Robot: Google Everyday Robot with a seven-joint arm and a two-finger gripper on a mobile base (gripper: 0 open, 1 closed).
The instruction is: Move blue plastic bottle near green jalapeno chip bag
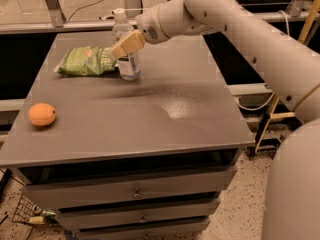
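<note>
The blue plastic bottle point(128, 66) stands upright on the grey table point(150, 114) at the back left, its white cap toward the rear. The green jalapeno chip bag point(85, 61) lies flat just left of it, nearly touching its base. My gripper point(122, 46) reaches in from the right at the bottle's mid height. One tan finger point(127, 43) crosses in front of the bottle, and its tip hangs over the bag's right end. The jaws sit loosely around the bottle and look open. The far finger is hidden behind the bottle.
An orange fruit point(42, 114) lies near the table's left edge. My white arm point(240, 29) spans the back right above the table. Drawers sit under the tabletop. Metal frames and a rail stand behind the table.
</note>
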